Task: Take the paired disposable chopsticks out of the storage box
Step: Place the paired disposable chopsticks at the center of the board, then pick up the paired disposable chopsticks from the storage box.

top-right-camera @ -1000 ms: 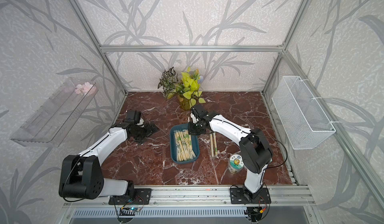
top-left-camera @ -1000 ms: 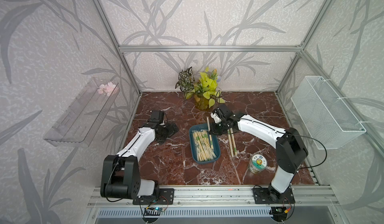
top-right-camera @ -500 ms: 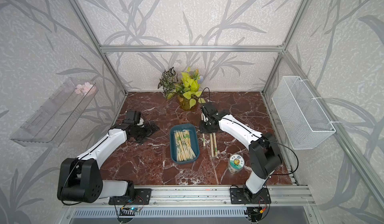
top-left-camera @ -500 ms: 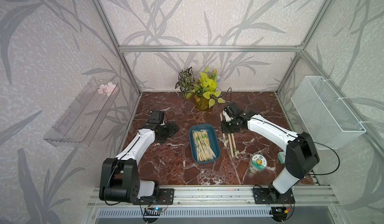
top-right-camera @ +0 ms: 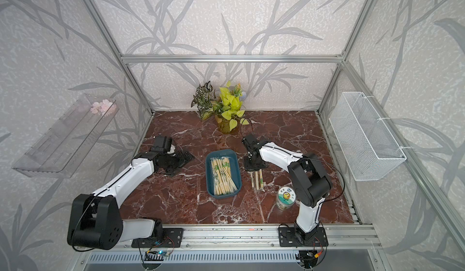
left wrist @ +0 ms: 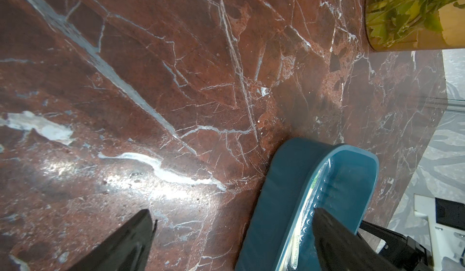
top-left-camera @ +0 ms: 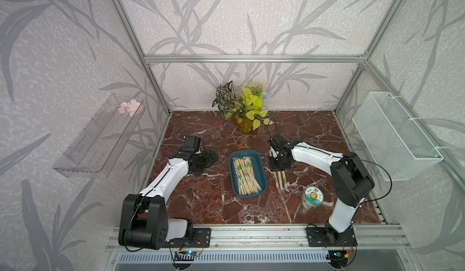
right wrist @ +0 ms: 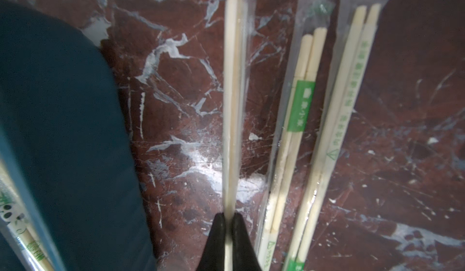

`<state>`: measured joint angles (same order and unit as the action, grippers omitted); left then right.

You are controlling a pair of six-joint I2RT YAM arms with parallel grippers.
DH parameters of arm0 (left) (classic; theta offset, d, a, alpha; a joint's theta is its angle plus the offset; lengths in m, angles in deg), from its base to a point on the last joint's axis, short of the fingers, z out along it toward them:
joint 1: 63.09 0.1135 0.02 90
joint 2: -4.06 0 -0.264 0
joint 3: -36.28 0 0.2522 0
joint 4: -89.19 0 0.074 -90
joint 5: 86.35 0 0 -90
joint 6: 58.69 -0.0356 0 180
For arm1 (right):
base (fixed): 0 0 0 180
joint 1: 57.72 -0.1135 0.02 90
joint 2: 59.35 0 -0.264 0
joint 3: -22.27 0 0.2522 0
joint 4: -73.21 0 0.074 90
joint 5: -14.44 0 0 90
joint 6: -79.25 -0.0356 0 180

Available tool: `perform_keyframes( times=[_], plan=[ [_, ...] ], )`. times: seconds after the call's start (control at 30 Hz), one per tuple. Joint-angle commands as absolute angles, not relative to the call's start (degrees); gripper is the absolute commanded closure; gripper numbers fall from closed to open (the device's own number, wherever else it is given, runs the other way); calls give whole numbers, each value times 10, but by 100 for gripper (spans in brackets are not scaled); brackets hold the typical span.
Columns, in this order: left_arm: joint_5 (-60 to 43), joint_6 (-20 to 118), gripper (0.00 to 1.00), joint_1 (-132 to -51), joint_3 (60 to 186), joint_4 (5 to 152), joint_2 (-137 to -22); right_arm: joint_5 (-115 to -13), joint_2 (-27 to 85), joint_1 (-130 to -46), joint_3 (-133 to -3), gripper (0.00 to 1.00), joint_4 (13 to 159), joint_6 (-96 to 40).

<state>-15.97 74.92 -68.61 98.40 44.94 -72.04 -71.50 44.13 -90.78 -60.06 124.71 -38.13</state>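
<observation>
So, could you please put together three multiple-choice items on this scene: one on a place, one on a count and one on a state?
1. Where does the jar stand?
A) in the wire basket
B) on the table, on the right arm's side of the storage box
C) on the wall shelf

2. In the right wrist view, how many sleeved pairs lie beside the held pair?
A) two
B) none
C) five

3. How is the right gripper?
A) open, empty
B) shut, empty
C) shut on a chopstick pair

Answers:
1 B: the jar rests on the marble, outside the box.
2 A: two sleeves show next to the held one.
3 C: the fingertips pinch the pair between them.
</observation>
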Motion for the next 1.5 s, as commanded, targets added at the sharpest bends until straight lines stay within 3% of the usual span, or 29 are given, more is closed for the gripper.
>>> perform_keyframes(
  times=[0.0,0.17,0.27,0.63,0.83,1.17,1.47],
  plan=[
    [-159,752,1,-688,979,457,-714,-730,446,-908,-599,89,1247,-380],
    [-159,748,1,-688,978,456,-714,-738,452,-908,-599,83,1253,-380],
    [-159,747,1,-688,977,456,-715,-742,449,-908,-600,74,1257,-382],
    [-161,742,1,-687,984,456,-725,-711,397,-913,-627,72,1272,-382],
    [-157,738,1,-687,990,452,-731,-697,393,-954,-682,71,1286,-378],
    [-151,737,1,-688,997,448,-734,-700,451,-1042,-773,71,1314,-354],
    [-150,732,1,-686,1001,448,-736,-712,510,-1068,-778,72,1336,-334]
  ],
)
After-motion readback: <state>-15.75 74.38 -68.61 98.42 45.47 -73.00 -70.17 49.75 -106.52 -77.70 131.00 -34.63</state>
